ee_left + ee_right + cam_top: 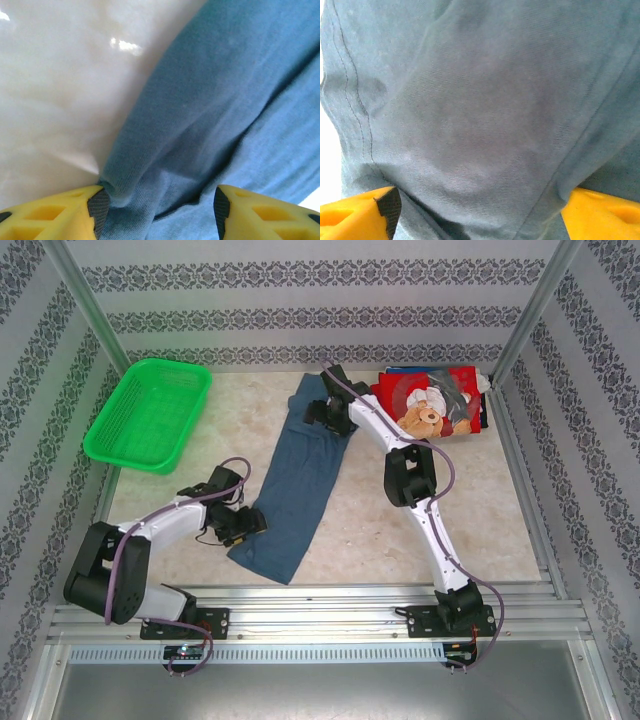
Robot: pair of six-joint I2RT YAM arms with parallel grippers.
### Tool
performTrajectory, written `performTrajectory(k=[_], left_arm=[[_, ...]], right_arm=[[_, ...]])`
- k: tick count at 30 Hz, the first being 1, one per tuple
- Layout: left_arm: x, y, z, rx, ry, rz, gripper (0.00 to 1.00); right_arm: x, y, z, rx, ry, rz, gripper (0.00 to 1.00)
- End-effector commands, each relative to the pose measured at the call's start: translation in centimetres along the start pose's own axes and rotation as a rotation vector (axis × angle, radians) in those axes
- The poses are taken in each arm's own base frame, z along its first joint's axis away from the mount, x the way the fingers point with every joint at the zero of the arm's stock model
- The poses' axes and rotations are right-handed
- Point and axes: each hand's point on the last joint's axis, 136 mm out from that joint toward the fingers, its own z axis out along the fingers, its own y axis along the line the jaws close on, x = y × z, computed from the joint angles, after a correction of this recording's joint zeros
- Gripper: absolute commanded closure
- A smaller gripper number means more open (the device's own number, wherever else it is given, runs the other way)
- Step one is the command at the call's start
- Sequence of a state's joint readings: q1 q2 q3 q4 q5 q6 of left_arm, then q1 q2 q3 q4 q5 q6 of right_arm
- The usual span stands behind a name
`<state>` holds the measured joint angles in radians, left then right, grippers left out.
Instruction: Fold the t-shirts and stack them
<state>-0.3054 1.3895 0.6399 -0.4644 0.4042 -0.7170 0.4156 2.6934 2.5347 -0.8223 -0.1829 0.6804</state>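
— Across the table (400, 530), from the far middle toward the near-left corner: is that how the slate-blue tee (295, 480) runs?
— Yes, a long narrow strip on that slant. The right gripper (328, 415) sits over its far end, the left gripper (243, 525) at its near end's left edge.
— Clamped?
— No. Both stand with fingers apart, cloth between them, not pinched.
— So the fold?
— Likely end to end along that axis. The red teddy-bear shirt (430, 405) lies at the far-right corner.
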Motion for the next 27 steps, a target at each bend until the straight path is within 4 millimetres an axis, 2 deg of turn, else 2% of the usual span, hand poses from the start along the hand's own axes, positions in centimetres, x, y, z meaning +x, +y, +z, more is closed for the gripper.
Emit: performTrajectory(k=[1,7,11,13,15,19,23,27], left_arm=[[4.6,3.5,1.5,-0.078,0.147,-0.111,0.38],[6.4,4.3,1.6,-0.072,0.169,-0.144,0.38],[6.3,3.2,1.4,-0.015,0.157,-0.145,0.36],[6.1,2.2,1.1,0.023,0.150,-0.133,0.35],[6.0,1.2,0.6,0.062,0.146,-0.112,0.34],[6.2,-0.1,-1.3,0.114,0.129,-0.066,0.29],[6.8,1.3,-3.8,0.039,0.091,-0.052,0.21],[7.4,3.6,-6.5,-0.074,0.034,-0.086,0.14]], right_arm=[[2.2,1.0,3.8,-0.098,0.090,0.023,0.15],[2.5,4.5,4.8,-0.233,0.109,0.061,0.13],[1.8,6.3,3.9,-0.298,0.089,0.060,0.12],[0.6,8.0,2.2,-0.356,0.056,0.043,0.11],[-0.4,10.0,-0.5,-0.414,0.021,0.000,0.09],[-0.6,11.9,-6.3,-0.445,0.013,-0.088,0.08],[2.1,12.1,-11.9,-0.401,0.048,-0.159,0.09],[6.9,10.3,-16.9,-0.349,0.080,-0.166,0.09]])
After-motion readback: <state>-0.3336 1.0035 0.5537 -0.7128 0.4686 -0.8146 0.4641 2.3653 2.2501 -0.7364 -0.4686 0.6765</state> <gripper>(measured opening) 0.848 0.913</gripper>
